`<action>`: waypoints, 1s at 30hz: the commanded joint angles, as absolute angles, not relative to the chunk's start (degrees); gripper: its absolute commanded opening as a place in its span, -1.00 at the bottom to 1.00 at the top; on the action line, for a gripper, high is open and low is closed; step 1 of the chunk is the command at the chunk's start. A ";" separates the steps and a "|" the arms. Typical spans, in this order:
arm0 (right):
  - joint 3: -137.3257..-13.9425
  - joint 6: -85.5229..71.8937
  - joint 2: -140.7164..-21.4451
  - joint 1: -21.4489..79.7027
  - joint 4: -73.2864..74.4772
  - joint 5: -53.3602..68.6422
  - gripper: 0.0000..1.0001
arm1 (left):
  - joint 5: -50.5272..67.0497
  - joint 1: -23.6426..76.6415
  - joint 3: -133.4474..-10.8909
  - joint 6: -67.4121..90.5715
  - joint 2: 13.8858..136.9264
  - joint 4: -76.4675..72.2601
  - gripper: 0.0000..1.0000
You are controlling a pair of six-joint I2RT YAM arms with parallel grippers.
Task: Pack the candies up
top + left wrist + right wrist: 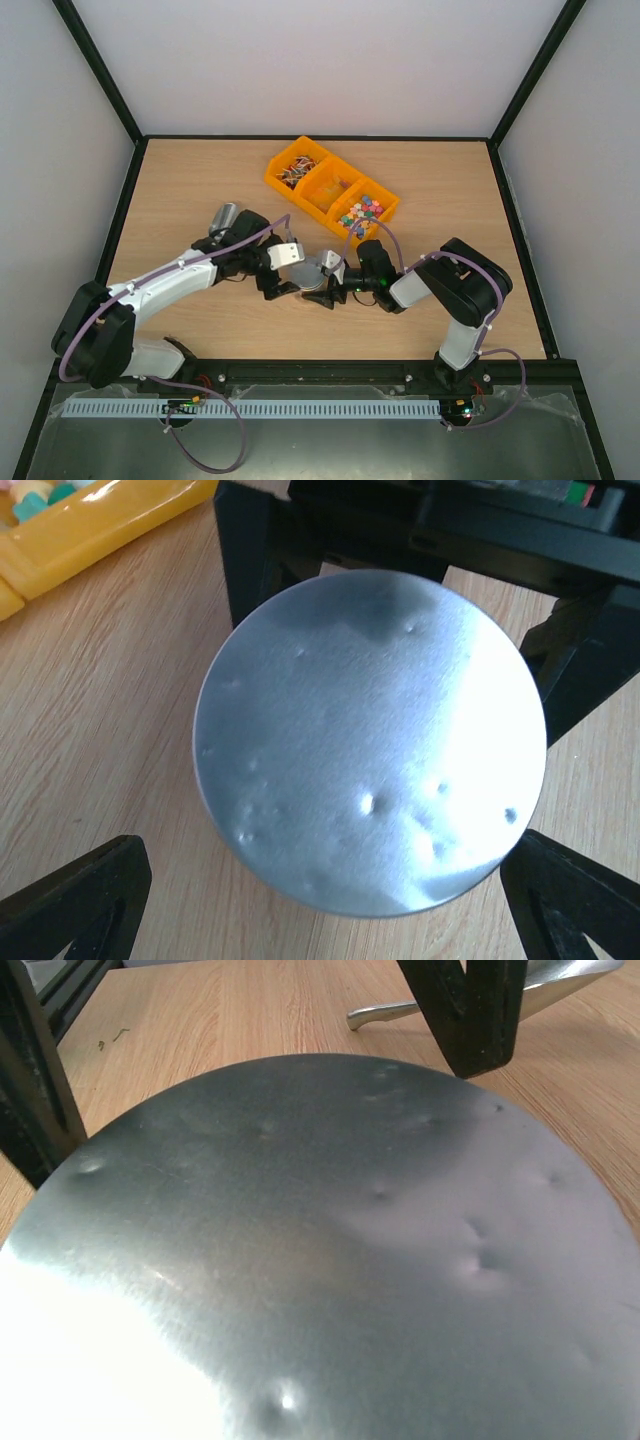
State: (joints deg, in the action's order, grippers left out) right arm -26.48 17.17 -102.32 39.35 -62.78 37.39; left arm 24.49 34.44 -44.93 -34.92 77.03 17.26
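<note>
Left jaws held wide astride disc (370,740); right jaws set flanking it, grip unclear. Candies (362,211) kept in tray (300,203) beyond, nearer right arm (455,290).

A yellow-orange tray (285,190) is showing pastel, amber and red-white-dark candies (361,211); a dimpled silver-grey disc (370,745) is gleaming against the pale woodgrain table (200,180).

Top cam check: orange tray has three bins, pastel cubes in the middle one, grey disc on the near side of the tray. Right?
One thing is off. The pastel cubes are in the right-end bin of the orange tray, not the middle one; the middle bin holds the amber pieces. The top external view shows this. Three bins, and the grey disc on the near side of the tray, both hold.
</note>
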 commanded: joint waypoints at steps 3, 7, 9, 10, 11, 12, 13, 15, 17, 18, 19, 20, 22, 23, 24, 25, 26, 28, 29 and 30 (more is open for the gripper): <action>-25.90 19.16 -102.11 39.80 -63.37 40.16 0.42 | 23.00 30.36 -44.74 -34.13 76.62 15.46 0.96; -25.93 19.09 -102.04 39.88 -63.44 40.08 0.39 | 23.63 27.55 -44.57 -33.32 76.61 14.88 0.94; -25.98 19.08 -102.12 39.86 -63.46 39.87 0.37 | 25.24 26.75 -44.48 -35.05 75.84 15.57 0.93; -25.94 18.96 -102.16 39.90 -63.49 39.63 0.36 | 27.24 26.91 -44.29 -37.77 75.13 16.92 0.92; -26.00 18.79 -102.13 39.82 -63.56 39.25 0.36 | 28.90 27.53 -43.94 -40.37 74.19 18.17 0.92; -25.94 18.30 -102.21 39.84 -63.69 38.78 0.36 | 29.32 28.69 -43.35 -41.80 73.21 18.65 0.94; -26.04 18.03 -102.27 39.87 -63.80 38.33 0.36 | 29.40 29.74 -42.82 -42.40 72.28 18.71 0.95; -26.06 17.65 -102.38 39.94 -63.86 37.31 0.36 | 29.18 32.06 -42.13 -42.31 71.32 18.13 0.96; -26.18 17.34 -102.52 39.98 -63.81 36.54 0.36 | 27.52 33.93 -41.76 -40.01 71.40 15.80 0.96; -26.23 17.32 -102.56 40.05 -63.83 36.32 0.36 | 26.77 34.55 -41.60 -38.85 71.51 14.37 0.95; -26.21 17.27 -102.59 40.06 -63.86 36.14 0.36 | 26.37 35.16 -41.38 -37.97 71.61 12.93 0.95; -26.19 17.23 -102.69 40.04 -63.83 36.06 0.36 | 26.17 35.77 -41.24 -37.47 71.75 11.83 0.93; -26.15 17.23 -102.66 40.07 -63.89 36.05 0.36 | 25.58 36.94 -41.13 -37.64 72.25 10.47 0.87; -26.12 17.27 -102.68 40.08 -63.82 36.05 0.36 | 25.36 37.38 -41.02 -38.03 72.49 9.94 0.82; -26.05 17.30 -102.66 40.06 -63.81 36.04 0.36 | 25.24 37.63 -40.81 -38.45 72.57 9.47 0.76; -26.03 17.37 -102.72 40.06 -63.82 35.98 0.36 | 25.23 37.93 -40.66 -39.08 72.59 9.03 0.69; -25.94 17.29 -102.68 40.02 -63.81 36.07 0.36 | 25.30 38.18 -40.42 -39.83 72.61 8.69 0.61; -25.82 17.18 -102.60 40.01 -63.81 36.06 0.36 | 25.63 38.52 -40.25 -41.62 72.71 8.12 0.40; -25.78 17.14 -102.57 40.06 -63.81 36.16 0.36 | 26.08 38.62 -40.25 -42.82 72.73 8.32 0.33; -25.79 17.10 -102.59 40.04 -63.81 36.20 0.36 | 26.62 38.67 -40.33 -44.29 72.63 8.69 0.24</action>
